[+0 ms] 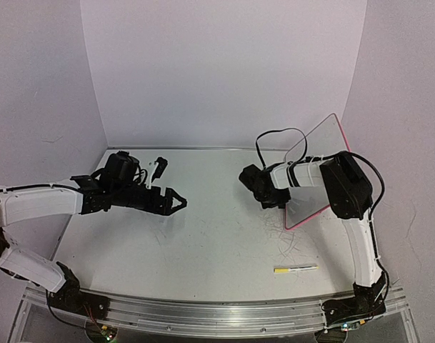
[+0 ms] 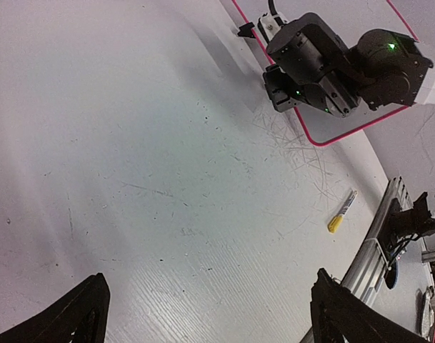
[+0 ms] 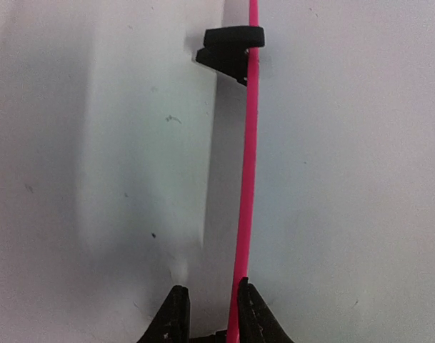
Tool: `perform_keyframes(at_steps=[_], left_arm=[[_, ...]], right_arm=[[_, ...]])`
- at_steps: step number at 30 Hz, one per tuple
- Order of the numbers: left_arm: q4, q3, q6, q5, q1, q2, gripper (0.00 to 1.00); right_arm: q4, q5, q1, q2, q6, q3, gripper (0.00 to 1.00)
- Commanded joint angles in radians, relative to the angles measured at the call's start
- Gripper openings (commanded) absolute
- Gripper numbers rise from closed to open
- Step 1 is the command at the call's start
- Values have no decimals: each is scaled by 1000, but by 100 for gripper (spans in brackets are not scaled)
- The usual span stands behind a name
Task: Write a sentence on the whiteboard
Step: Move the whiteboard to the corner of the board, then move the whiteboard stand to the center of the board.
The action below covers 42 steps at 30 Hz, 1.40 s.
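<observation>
The whiteboard stands tilted at the back right, a glossy white board with a pink-red rim. No sentence shows on it in any view. My right gripper is at its left edge near the lower corner. In the right wrist view, my right gripper has the rim between its narrowly parted fingers. The rim lies against the right finger, with a gap to the left one. My left gripper hovers wide open over the table's left half, holding nothing.
A marker with a yellow cap lies on the table near the front right, also seen as the marker from the left wrist. A black stand leg is clipped to the board's rim. Faint grey scribbles mark the tabletop.
</observation>
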Motion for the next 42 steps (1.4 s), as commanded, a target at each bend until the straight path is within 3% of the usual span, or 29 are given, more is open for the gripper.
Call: perform_keyframes(at_steps=[1, 12, 19, 21, 24, 29, 31, 36, 39, 42], left_arm=[[15, 54, -23, 26, 2, 11, 99], [19, 65, -47, 35, 0, 28, 99], [25, 83, -47, 41, -1, 57, 99], [25, 93, -47, 47, -1, 62, 100], [25, 96, -47, 51, -1, 56, 99], [26, 87, -33, 41, -1, 52, 99], [27, 83, -29, 38, -1, 51, 100], [27, 73, -18, 44, -2, 34, 99], [27, 63, -8, 41, -1, 19, 99], [27, 53, -4, 40, -1, 6, 99]], right_arm=[[-47, -35, -16, -86, 28, -163, 24], [133, -93, -8, -309, -11, -440, 25], [182, -108, 48, -388, 54, -387, 32], [174, -96, 50, -412, 128, -363, 36], [172, -126, 50, -452, 251, -338, 52], [148, -321, 50, -432, 638, -304, 51], [97, -330, 53, -424, 816, -297, 50], [-245, -242, 71, -308, 1212, -135, 51], [-344, -245, 69, -227, 1305, -47, 58], [-348, -241, 69, -182, 1342, -23, 59]])
